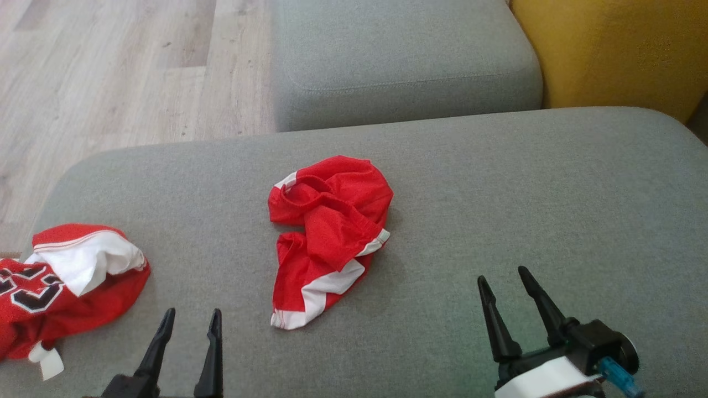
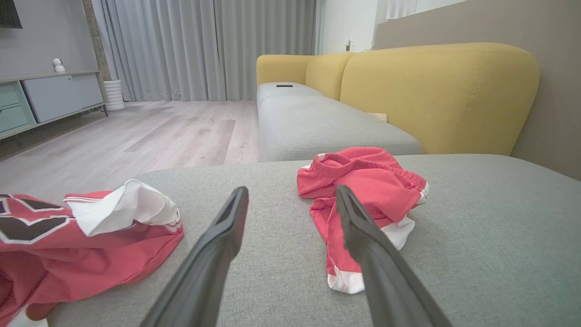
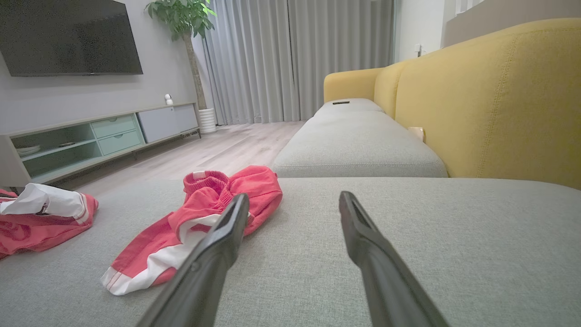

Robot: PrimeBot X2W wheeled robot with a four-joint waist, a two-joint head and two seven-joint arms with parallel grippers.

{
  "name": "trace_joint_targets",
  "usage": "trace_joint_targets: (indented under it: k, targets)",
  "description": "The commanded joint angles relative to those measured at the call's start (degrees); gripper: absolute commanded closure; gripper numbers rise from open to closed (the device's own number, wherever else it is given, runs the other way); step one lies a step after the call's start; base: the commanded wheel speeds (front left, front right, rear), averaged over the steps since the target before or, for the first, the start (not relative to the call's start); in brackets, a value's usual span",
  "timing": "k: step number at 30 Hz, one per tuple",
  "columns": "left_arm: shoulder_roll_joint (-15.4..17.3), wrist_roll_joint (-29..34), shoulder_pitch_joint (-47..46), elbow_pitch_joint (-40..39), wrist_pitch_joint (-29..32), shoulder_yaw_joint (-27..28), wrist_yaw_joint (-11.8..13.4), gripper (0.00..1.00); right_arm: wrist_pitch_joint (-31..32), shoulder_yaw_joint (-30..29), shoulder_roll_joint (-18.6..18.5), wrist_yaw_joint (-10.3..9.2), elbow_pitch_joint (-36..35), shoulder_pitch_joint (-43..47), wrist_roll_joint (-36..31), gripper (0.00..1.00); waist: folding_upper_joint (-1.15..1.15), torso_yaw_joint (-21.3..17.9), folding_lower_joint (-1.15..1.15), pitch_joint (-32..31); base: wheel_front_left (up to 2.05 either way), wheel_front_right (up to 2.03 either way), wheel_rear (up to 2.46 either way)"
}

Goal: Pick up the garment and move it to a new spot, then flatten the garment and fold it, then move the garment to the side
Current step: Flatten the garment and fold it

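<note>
A crumpled red garment [image 1: 326, 232] with white trim, shaped like shorts, lies in the middle of the grey cushion [image 1: 498, 182]. In the left wrist view the garment [image 2: 363, 181] is just ahead and to the right of my left gripper [image 2: 291, 190]. From the right wrist the garment [image 3: 199, 204] lies ahead to the left of my right gripper [image 3: 294, 196]. Both grippers hover near the cushion's front edge, the left gripper [image 1: 193, 312] and the right gripper [image 1: 501, 275], each open and holding nothing. Neither touches the cloth.
A second red garment, a jersey [image 1: 66, 282] with white and black lettering, is bunched at the cushion's left end. Behind are another grey cushion [image 1: 404, 55], a yellow backrest [image 1: 619, 50] at the right and wooden floor [image 1: 110, 72] at the left.
</note>
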Motion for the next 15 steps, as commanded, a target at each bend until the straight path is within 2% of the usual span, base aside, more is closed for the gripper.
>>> trace_joint_targets:
  k: [1,8,14,15]
  targets:
    - [-0.41,0.36,-3.21,-1.71,-0.35,1.39,0.15,0.0,-0.21,0.91,-0.16,0.39,-1.78,-1.44,0.3,0.0,0.0,0.06,0.0,0.23,0.0,0.0,0.0]
    - [-0.28,2.15,-6.56,-0.3,-0.35,-1.83,-2.02,0.0,-0.21,0.95,-0.16,0.39,-2.11,-1.89,-0.52,0.0,0.0,0.23,0.0,2.68,0.0,0.0,0.0]
    - [0.46,5.78,-18.01,6.19,-0.35,-12.22,-4.06,0.0,-0.21,1.88,-0.16,0.39,-2.36,-2.97,-1.48,0.0,0.0,-0.18,0.0,6.53,0.0,0.0,0.0]
    - [0.46,5.78,-18.01,6.19,-0.35,-12.22,-4.06,0.0,-0.21,1.88,-0.16,0.39,-2.36,-2.97,-1.48,0.0,0.0,-0.18,0.0,6.53,0.0,0.0,0.0]
